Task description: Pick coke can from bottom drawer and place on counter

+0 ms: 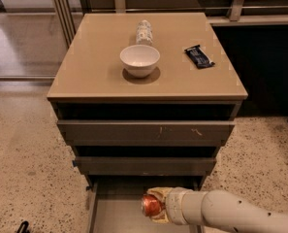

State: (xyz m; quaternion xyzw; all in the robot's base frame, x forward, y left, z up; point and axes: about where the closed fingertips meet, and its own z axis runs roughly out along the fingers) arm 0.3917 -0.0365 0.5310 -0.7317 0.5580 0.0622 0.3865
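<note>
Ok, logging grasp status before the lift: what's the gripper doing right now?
The gripper: closed on the coke can, low over the bottom drawer.

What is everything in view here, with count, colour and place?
flat square counter: 1, tan-beige, top of the drawer cabinet
round white bowl: 1, white, middle of the counter
pale patterned can: 1, whitish, behind the bowl
dark rectangular snack wrapper: 1, black-blue, right of the bowl
scuffed upper drawers: 2, grey-brown, below the counter
shallow bottom drawer: 1, grey-brown, lowest, pulled out
small shiny red metal coke can: 1, red, over the bottom drawer, in the gripper
speckled floor: 1, beige, around the cabinet
gripper: 1, tan, shut on the coke can
robot arm: 1, white, entering from lower right
</note>
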